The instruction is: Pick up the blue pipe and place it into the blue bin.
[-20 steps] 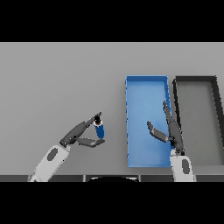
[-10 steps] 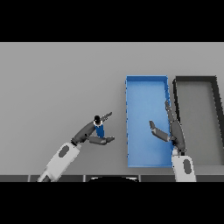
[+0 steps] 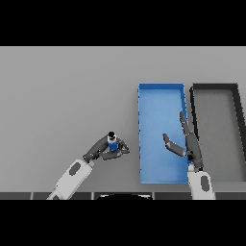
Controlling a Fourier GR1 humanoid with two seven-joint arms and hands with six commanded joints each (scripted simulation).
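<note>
Pipe [image 3: 112, 142] first, since that is your task item: in the head view you see it as a short blue piece with a dark top end, standing roughly upright, left of the blue bin [image 3: 144, 120] and well outside it. Your left hand [image 3: 103, 150] has it pinched, with fingers curled along one side and the thumb closing in from the other, so the blue body shows between them. You cannot tell from this angle whether the pipe's lower end touches the table [image 3: 62, 96] or sits just above it. The left arm comes in from the lower left edge and slants up and to the right toward the pipe.

Look right and you find the blue bin as a long rectangle running away from you, its near end close to the table's front edge. Just beside it on the right lies a dark bin [image 3: 235, 96] of much the same shape, the two side by side with only a thin gap between their walls.

Your right hand [image 3: 188, 144] shows over the blue bin's right wall, near its front half. Its fingers are straight and point away from you along the wall, and the thumb is spread out to the left over the bin's floor. It holds nothing. The right arm rises from the lower edge beneath it.
</note>
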